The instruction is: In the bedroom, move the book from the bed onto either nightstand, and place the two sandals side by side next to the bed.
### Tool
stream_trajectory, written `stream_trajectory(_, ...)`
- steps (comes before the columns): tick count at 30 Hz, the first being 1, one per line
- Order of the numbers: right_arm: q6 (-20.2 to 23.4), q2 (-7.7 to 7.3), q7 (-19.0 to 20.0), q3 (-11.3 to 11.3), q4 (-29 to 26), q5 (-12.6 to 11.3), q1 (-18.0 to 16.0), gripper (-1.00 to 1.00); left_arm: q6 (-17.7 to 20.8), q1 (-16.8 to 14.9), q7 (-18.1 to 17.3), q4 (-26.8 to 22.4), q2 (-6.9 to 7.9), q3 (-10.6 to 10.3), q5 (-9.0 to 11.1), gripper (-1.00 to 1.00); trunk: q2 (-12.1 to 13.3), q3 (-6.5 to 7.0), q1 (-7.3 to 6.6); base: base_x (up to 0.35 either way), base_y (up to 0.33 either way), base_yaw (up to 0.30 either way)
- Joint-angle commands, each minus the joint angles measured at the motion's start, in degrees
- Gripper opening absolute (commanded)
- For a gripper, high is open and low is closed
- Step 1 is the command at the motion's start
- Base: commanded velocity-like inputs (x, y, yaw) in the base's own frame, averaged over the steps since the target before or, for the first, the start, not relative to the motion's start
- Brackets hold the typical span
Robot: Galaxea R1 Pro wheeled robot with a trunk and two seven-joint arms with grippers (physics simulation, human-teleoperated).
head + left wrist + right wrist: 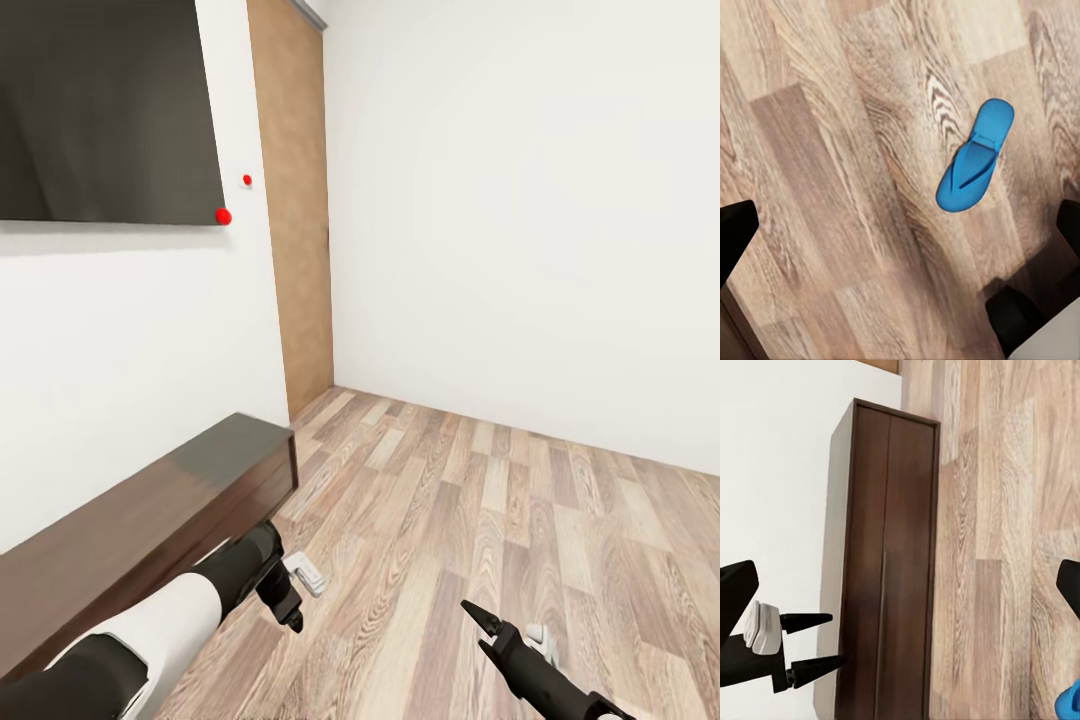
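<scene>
Facing a corner of a white-walled room, the robot's head camera looks down over a wood-plank floor (480,520). A large dark screen (105,110) hangs on the wall at the left, with two small red dots (223,216) by its lower corner. Below it runs a long, low, dark-brown bench (150,520) against the wall. A tall tan wooden door panel (295,200) stands in the corner.

Both arms reach in from the bottom of the head view. The left fingers (290,605) hang over the floor just beside the bench's end; whether they are spread or closed cannot be told there. In the left wrist view, black finger parts sit at opposite edges of the picture with a wide gap of floor between them, so these fingers are parted and hold nothing. Between them, nearer one finger than the other, one bright-blue sandal (975,165) lies flat on the planks, strap side up, not touching either finger.

The right fingers (478,618) point up and away over the floor. In the right wrist view their black tips sit far apart at opposite edges, spread and empty. Beyond them that view shows the bench top (889,577) along the white wall, the other arm's two pointed fingertips (814,664) held a little apart, and a sliver of blue sandal (1069,701) at the picture's corner, close by one right finger.
</scene>
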Motion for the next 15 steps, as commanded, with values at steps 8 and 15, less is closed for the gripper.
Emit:
stream_trajectory(8, 0.9, -0.01, 2.0, -0.1, -0.1, -0.2, 0.0, 1.00, -0.1, 0.0, -0.5, 0.0, 0.00, -0.1, -0.8, 1.00, -3.3, -1.50, 1.75, 0.000, 0.000, 0.000)
stream_trajectory(15, 2.7, -0.04, 6.8, -0.1, -0.2, 0.0, 0.0, 1.00, -0.6, 0.0, -0.6, 0.1, -0.21, -0.5, -1.1, 1.00, -6.1, -2.76, 3.29, 0.000, 0.000, 0.000)
